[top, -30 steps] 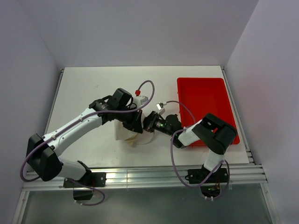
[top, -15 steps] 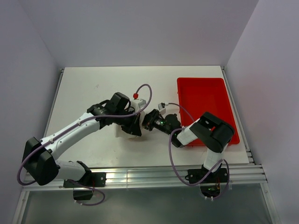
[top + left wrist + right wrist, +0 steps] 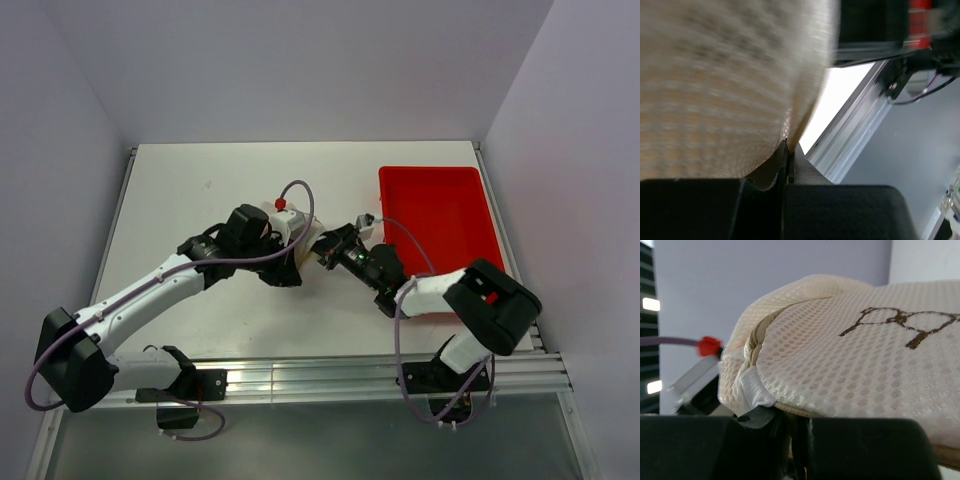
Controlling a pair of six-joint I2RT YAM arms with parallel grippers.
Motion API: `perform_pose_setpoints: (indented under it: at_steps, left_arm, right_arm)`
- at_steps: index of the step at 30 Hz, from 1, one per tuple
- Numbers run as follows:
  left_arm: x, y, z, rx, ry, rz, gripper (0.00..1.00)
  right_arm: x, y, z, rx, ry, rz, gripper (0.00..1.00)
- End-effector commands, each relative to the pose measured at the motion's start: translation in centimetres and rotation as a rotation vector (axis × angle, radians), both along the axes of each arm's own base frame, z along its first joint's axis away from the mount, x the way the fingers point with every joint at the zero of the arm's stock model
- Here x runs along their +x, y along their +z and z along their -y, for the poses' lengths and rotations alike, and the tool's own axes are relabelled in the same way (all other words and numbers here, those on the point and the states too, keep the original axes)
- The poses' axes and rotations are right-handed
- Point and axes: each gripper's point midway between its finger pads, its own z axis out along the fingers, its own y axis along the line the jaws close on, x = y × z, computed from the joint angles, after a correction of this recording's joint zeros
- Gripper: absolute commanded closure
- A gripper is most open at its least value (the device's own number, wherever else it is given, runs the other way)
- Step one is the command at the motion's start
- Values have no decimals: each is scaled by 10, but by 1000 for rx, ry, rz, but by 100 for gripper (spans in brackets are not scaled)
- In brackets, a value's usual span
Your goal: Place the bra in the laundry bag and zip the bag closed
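Observation:
The laundry bag (image 3: 865, 355) is an off-white mesh pouch with a dark bra outline on its face, and it fills the right wrist view. A beige trim shows along the bag's edge. My right gripper (image 3: 801, 437) is shut on the bag's lower edge beside a white tab (image 3: 755, 390). In the left wrist view the blurred mesh of the laundry bag (image 3: 725, 75) looks beige, and my left gripper (image 3: 788, 150) is shut on its rim. From above, the left gripper (image 3: 287, 268) and the right gripper (image 3: 322, 248) meet mid-table, and the bag between them is almost hidden.
A red tray (image 3: 440, 215) lies at the right side of the white table (image 3: 180, 190). The table's aluminium front rail (image 3: 855, 130) runs behind the left gripper. Purple cables loop over both arms.
The right gripper has carried its side of the bag higher. The bag and hanging strap, more visible before, are now mostly hidden between the wrists. The right arm has stretched out.

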Motion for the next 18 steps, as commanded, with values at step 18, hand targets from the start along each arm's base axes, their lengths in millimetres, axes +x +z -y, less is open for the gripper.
perform_pose_setpoints:
  at_steps: [18]
  left_arm:
    - [-100,130,53,-560,-391,-160,100]
  right_arm:
    - [16,124,73,-791,-788,222,100]
